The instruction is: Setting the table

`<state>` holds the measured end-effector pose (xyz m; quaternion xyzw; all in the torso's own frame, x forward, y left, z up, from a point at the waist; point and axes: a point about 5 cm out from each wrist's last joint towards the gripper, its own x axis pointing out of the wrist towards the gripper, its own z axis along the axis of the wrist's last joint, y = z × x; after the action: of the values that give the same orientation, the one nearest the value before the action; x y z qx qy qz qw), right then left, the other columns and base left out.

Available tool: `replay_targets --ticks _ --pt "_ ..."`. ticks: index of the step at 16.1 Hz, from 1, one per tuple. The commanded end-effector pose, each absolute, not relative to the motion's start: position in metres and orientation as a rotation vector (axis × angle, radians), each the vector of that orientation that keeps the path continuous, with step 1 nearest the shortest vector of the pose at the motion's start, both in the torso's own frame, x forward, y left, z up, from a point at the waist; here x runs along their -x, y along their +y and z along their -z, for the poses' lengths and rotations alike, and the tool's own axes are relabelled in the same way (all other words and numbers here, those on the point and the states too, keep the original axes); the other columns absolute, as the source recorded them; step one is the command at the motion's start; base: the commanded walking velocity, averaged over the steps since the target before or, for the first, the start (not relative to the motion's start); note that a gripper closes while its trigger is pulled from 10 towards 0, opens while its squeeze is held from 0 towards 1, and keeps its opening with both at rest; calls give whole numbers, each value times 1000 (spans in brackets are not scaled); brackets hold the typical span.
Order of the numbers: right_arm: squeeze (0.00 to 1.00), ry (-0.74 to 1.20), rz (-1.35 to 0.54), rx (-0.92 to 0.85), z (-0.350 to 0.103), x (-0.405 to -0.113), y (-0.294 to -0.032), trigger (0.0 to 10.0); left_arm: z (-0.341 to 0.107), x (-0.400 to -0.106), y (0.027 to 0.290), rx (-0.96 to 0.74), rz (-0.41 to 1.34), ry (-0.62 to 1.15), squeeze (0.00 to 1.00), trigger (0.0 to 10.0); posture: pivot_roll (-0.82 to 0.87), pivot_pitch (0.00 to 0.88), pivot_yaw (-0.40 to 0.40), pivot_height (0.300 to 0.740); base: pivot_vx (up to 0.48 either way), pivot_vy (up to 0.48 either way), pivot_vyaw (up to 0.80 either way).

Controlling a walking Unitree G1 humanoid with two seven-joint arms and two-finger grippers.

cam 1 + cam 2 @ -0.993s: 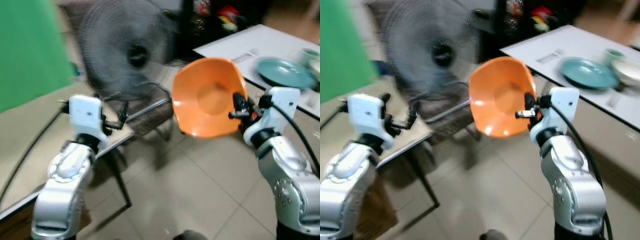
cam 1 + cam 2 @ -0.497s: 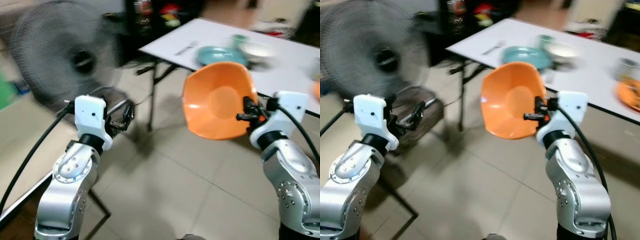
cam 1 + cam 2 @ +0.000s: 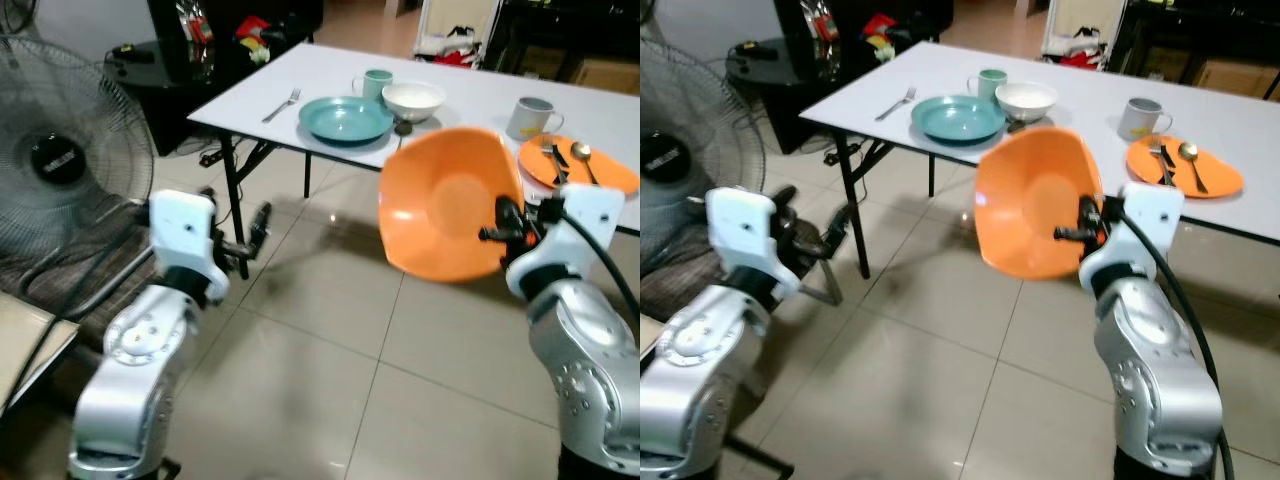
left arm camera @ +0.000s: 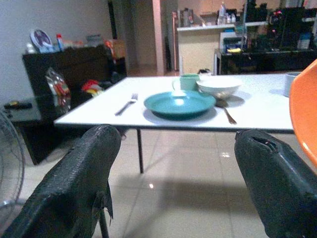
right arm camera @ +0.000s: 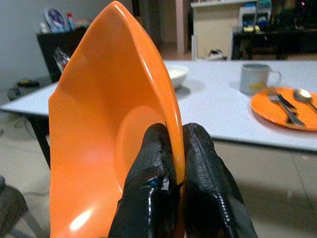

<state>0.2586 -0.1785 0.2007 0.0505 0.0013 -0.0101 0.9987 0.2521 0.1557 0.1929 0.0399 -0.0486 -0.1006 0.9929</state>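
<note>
My right gripper [image 3: 503,222] is shut on the rim of a large orange bowl [image 3: 450,205], held tilted on edge at chest height; its fingertips [image 5: 158,148] pinch the rim. My left gripper [image 3: 255,225] is open with nothing in it, its fingers [image 4: 74,183] spread wide. Ahead stands a white table [image 3: 320,75] with a teal plate [image 3: 345,118], a fork [image 3: 281,104], a teal mug [image 3: 376,83], a white bowl [image 3: 413,99], a grey mug [image 3: 531,117] and an orange plate [image 3: 605,178] that carries a fork and a spoon.
A large standing fan [image 3: 60,160] is at my left, with a dark chair seat below it. A black cabinet [image 3: 200,50] with clutter stands behind the table's left end. Tiled floor [image 3: 330,370] lies between me and the table.
The view has swung right: the fan has slid to the left edge and the white table is now sharp and in front of me. The right gripper still holds the bowl.
</note>
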Motion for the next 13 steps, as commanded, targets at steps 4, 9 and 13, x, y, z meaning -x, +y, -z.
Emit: replay_targets --ticks 4,9,13 --pt "0 -42 -28 -107 -208 -258 -170 10000 -190 -253 157 -79 197 -83 0 10000 -31 0 -12 740 306 0 0" --pt "0 -35 -16 -120 -206 -256 -169 10000 -189 -251 158 -91 213 -71 0 10000 -25 0 5 740 314 0 -640" --pt "0 -39 -14 -131 -207 -254 -169 10000 -187 -249 157 -96 232 -62 0 10000 -34 0 12 740 316 0 -800"
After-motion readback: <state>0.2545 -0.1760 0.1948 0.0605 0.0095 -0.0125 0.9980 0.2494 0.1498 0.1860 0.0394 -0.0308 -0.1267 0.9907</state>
